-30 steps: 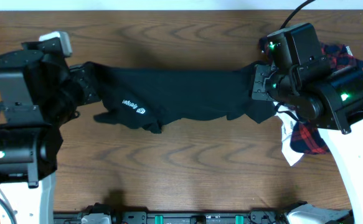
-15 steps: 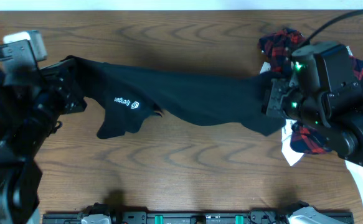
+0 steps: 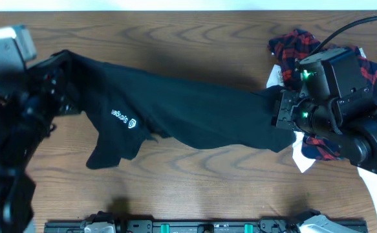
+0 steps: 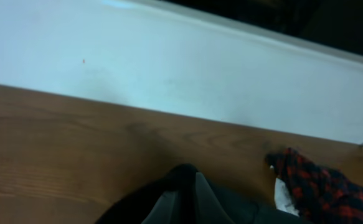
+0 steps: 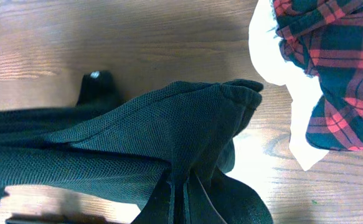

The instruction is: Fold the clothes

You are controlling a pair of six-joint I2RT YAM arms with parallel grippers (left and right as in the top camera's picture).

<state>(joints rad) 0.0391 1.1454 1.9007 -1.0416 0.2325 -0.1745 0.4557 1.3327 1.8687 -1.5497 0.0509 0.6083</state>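
Between both arms, black shirt [image 3: 194,110] stretched across wooden surface [image 3: 207,194], white logo [image 3: 122,118] facing up. Shirt's left end clamped in left gripper [image 3: 64,97]; right end clamped in right gripper [image 3: 280,111]. Beside right end, plaid piece [image 3: 298,45] and white piece [image 3: 301,156] bunched, partly hidden under right arm.

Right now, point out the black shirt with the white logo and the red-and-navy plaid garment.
black shirt with white logo [image 3: 194,113]: overhead view, stretched middle.
red-and-navy plaid garment [image 5: 337,68]: right wrist view, its middle.
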